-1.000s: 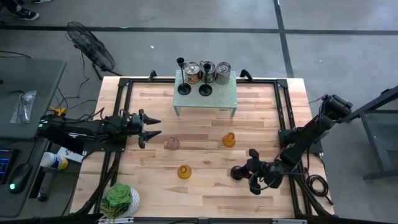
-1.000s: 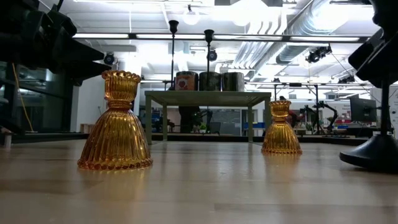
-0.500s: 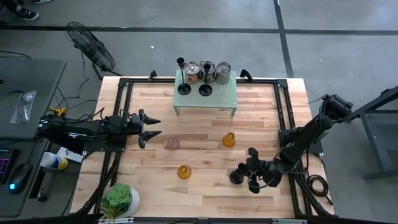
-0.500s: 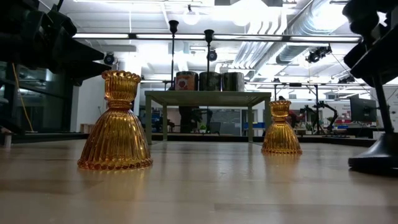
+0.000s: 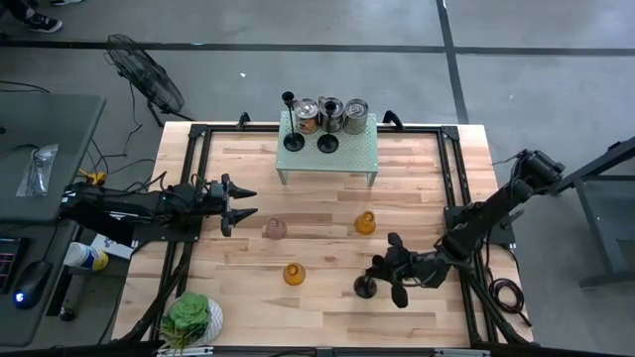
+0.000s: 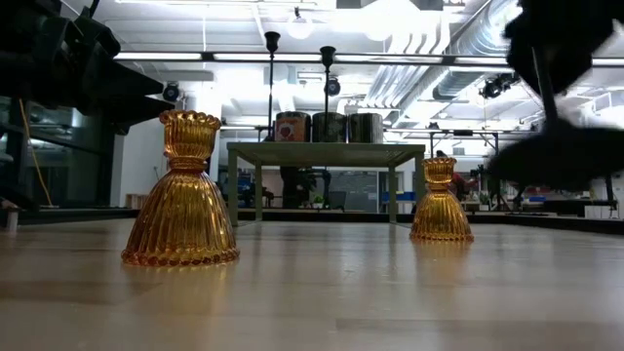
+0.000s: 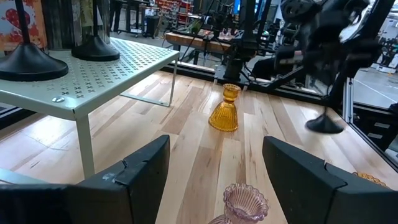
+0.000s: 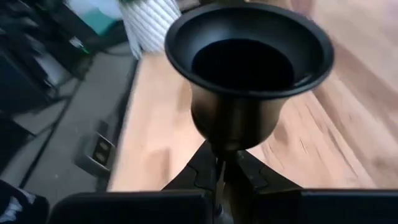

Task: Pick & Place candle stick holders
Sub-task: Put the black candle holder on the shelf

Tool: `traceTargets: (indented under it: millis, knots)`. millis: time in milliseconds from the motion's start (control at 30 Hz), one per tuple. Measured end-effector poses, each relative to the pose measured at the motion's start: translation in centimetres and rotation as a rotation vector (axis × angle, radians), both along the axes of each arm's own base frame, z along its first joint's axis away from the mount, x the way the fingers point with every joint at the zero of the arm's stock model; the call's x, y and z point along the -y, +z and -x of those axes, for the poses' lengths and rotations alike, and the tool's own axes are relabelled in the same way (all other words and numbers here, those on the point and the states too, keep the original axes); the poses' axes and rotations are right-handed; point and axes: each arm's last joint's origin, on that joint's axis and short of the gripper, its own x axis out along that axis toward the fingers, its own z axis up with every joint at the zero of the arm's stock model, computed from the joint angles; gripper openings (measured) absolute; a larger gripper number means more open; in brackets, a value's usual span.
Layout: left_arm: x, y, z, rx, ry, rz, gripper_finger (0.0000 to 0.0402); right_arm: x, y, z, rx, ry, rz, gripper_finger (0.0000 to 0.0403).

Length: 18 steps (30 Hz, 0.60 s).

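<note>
My right gripper [image 5: 389, 276] is shut on a black candle stick holder [image 5: 365, 288], whose round base [image 6: 561, 156] hangs above the near right part of the table. Two more black holders [image 5: 295, 142] [image 5: 327, 144] stand by their bases on the green perforated stand [image 5: 357, 149]. Two amber glass holders [image 5: 366, 223] [image 5: 294, 274] and a pink one [image 5: 274, 229] stand on the wood. My left gripper [image 5: 245, 203] waits open at the table's left side, level, with the pink holder [image 7: 242, 205] just beyond its fingers. My right gripper pinches the black holder's thin stem [image 8: 219, 163] between its two fingers, just under the cup [image 8: 242, 62]. The fingers come from the table's right side, slanting a little down, and lie across the stem. The holder is lifted clear of the table, cup up, slightly tilted.
Three metal cans [image 5: 331, 113] stand at the back of the green stand. A potted plant [image 5: 191, 317] sits at the near left corner. Black rails [image 5: 451, 178] frame the table. Bare wood lies between the amber holders and the near edge.
My right gripper has risen and gone a little toward the table's left edge. The black holder, whose base stood on the table until half a second ago, is now lifted clear and carried along with it.
</note>
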Motion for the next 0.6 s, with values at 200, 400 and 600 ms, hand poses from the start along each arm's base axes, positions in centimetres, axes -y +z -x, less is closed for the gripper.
traceTargets:
  millis: [200,400,600]
  knots:
    - [0.0,0.0,0.0,0.000,0.000,0.000,0.0253,1.7,4.7,-0.6,0.072,-0.027,0.046,0.0005]
    - [0.0,0.0,0.0,0.000,0.000,0.000,0.0253,5.0,9.8,-0.7,0.039,-0.134,0.079,0.0005]
    - [0.0,0.0,0.0,0.000,0.000,0.000,0.0253,8.0,13.4,-1.0,-0.008,-0.261,0.112,0.0005]
